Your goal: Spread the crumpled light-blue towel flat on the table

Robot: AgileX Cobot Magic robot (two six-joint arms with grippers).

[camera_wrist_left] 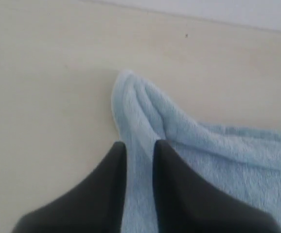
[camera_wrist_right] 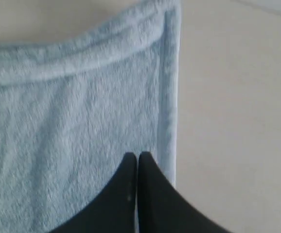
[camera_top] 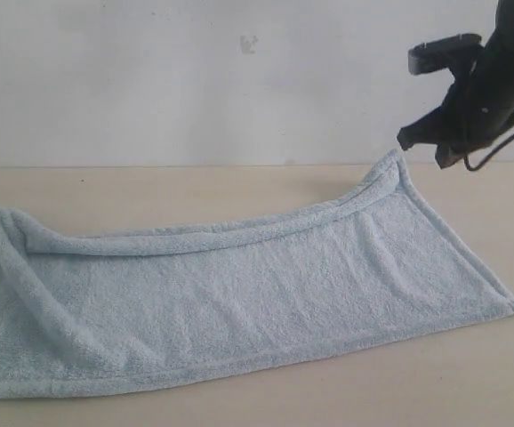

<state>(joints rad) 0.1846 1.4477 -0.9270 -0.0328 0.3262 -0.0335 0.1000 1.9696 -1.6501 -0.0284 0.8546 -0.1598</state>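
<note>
Towel (camera_top: 239,302) lies largely spread on the worktop (camera_top: 435,374), with the far hem rolled and the left end folded over. Left tool (camera_wrist_left: 139,145): jaws narrowly parted, towel showing in the gap, grip cannot be confirmed. Right tool (camera_wrist_right: 137,158): closed, nothing seen between the jaws, above the raised far-right corner.

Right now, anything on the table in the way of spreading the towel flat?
Nothing visible does. The table around the towel shows only bare surface. Only the towel's own rolled far edge lies folded over it.
</note>
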